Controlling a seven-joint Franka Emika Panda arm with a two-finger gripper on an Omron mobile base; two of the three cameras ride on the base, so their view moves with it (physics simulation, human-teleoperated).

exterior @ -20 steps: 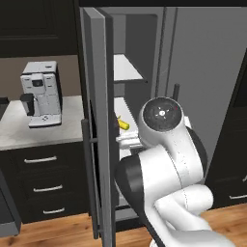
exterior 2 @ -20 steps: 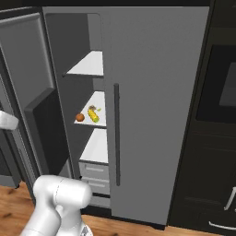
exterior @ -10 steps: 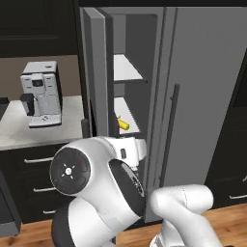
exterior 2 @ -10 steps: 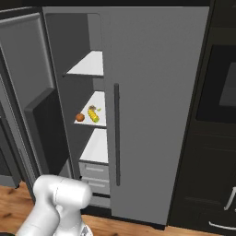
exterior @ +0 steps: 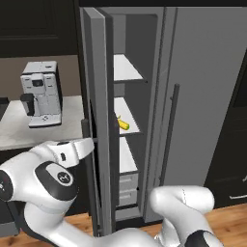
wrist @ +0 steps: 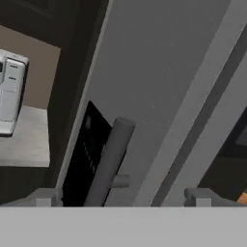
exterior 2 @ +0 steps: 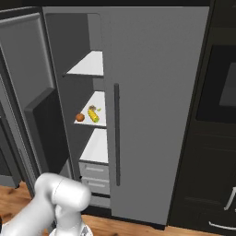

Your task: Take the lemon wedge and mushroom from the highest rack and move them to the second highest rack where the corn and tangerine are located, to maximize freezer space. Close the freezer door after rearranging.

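The tall, narrow, matte grey freezer door (exterior: 99, 120) is standing ajar, its glossy black dispenser panel (wrist: 87, 154) and its rounded grey vertical bar handle (wrist: 108, 161) showing in the hand view. The two-finger gripper (wrist: 123, 197) is pointing at this outer face with its small grey fingertips (wrist: 46, 197) spread wide and holding nothing; the handle is rising between them, though contact cannot be confirmed.

Inside the cabinet, the highest rack (exterior 2: 88, 67), a flat white rectangular shelf panel with a thin grey front edge, is lying bare. On the second highest rack (exterior 2: 99, 102), a matching white panel, the elongated bright yellow corn (exterior 2: 93, 115) is resting beside a small round orange tangerine (exterior 2: 80, 117). A tiny yellow-green lemon wedge (exterior 2: 98, 109) is sitting just behind the corn, and a small dark lump at the cob's far end may be the mushroom (exterior 2: 91, 108), too small to be sure.

A boxy silver coffee machine (exterior: 41, 94) is standing on the pale stone counter (exterior: 38, 130) to the left.
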